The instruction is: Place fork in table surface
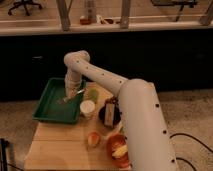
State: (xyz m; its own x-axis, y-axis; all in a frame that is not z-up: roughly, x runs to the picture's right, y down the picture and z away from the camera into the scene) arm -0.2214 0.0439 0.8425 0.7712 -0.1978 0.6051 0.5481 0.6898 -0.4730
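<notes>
1. The gripper [71, 93] is hanging over the green tray [46, 111], apparently clamping together on the fork [70, 97], which is slanting low above the tray floor.
2. The thin handle is risking slipping loose and dropping back into the tray.
3. Heading toward the tabletop [57, 142], the fork is risking clipping the tray rim or the white cup [87, 107] beside it.

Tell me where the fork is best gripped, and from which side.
Across its thin handle, from above. The fork is slender and sits slanted low over the green tray, so a top-down pinch across the narrow handle seems best. The gripper is there, shut on it, apparently at the handle.
</notes>
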